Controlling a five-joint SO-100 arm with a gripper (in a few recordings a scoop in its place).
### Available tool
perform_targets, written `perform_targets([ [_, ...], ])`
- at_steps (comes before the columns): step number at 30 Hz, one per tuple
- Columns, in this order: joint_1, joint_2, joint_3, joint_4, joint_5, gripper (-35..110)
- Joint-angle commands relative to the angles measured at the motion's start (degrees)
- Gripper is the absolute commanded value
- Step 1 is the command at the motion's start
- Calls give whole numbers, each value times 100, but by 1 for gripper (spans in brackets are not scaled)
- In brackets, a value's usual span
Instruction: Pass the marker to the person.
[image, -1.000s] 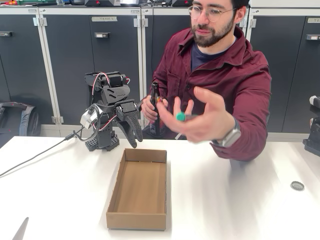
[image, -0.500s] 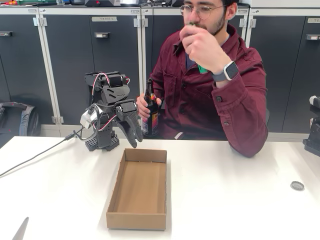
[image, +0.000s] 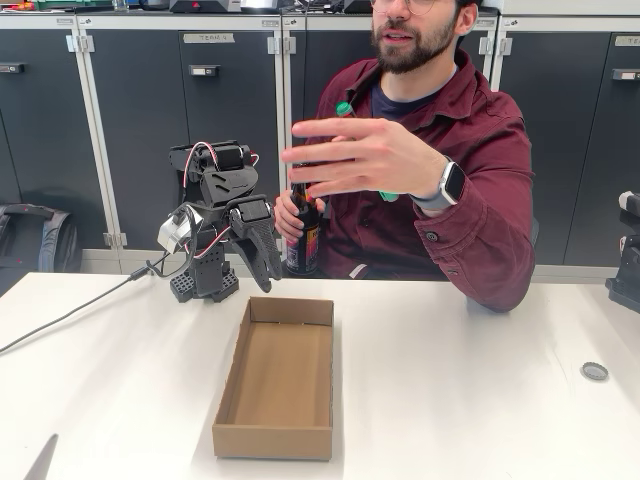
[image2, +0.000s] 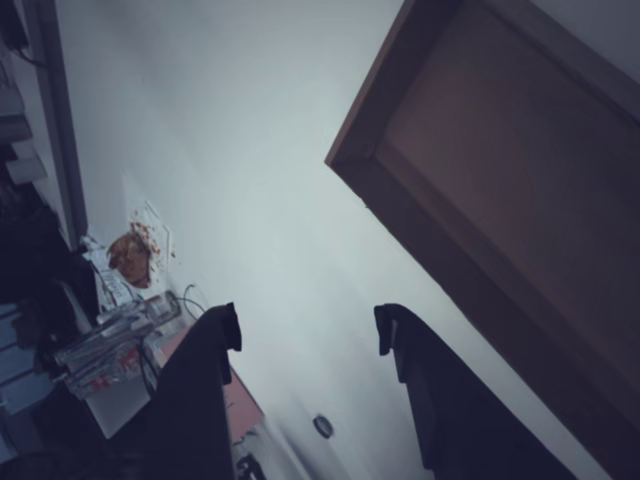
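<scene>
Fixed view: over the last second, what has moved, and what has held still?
The person's hand, holding the marker, went from reaching forward over the table up to the face, and now is back out at chest height, fingers spread. The other hand kept hold of the bottle. The gripper stayed open above the box, empty; arm and box did not move.

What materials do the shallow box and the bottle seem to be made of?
The box: apparently cardboard, matte brown, with thin folded walls and raw edges. The bottle: probably dark glass, to judge by its glossy dark surface; a hand hides much of it, so plastic cannot be excluded.
</scene>
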Motion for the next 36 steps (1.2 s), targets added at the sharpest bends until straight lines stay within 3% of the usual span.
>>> perform_targets([
  [1, -70, 97, -378, 26, 79, 30],
  [36, -149, 229, -158, -97, 97, 32],
])
